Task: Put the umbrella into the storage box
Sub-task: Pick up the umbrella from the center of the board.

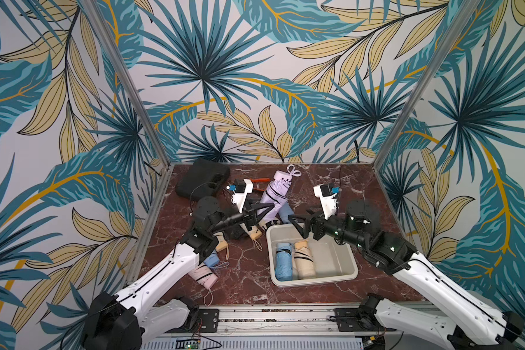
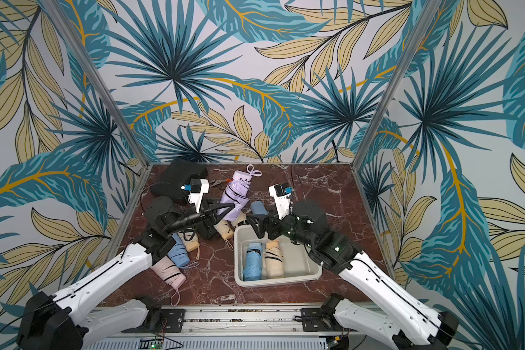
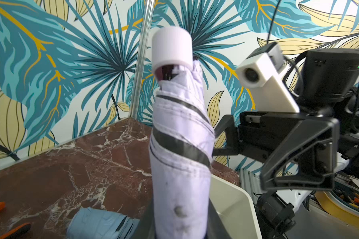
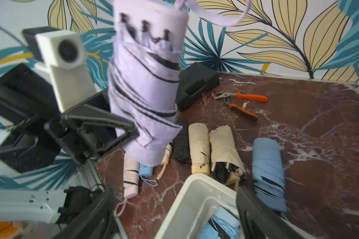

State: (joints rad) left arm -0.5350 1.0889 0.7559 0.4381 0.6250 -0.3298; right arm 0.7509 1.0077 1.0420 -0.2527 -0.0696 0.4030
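Observation:
A folded lilac umbrella [image 1: 275,194] [image 2: 235,197] [image 4: 145,82] hangs tilted above the table, its cap end up. My left gripper [image 1: 269,209] [image 3: 180,227] is shut on its lower part. The white storage box [image 1: 315,280] [image 2: 279,281] [image 3: 232,202] stands just in front of it, to the right. A blue umbrella [image 1: 284,260] and a beige umbrella [image 1: 303,259] lie side by side in the box. My right gripper [image 1: 296,225] [image 4: 174,217] hovers over the box's far left corner, open and empty, close beside the lilac umbrella without touching it.
A black moulded case [image 1: 202,178] sits at the back left, with orange-handled pliers [image 4: 243,101] next to it. Several folded umbrellas lie on the marble table behind and left of the box: beige [image 4: 199,144], blue [image 4: 267,171], pink [image 1: 202,272].

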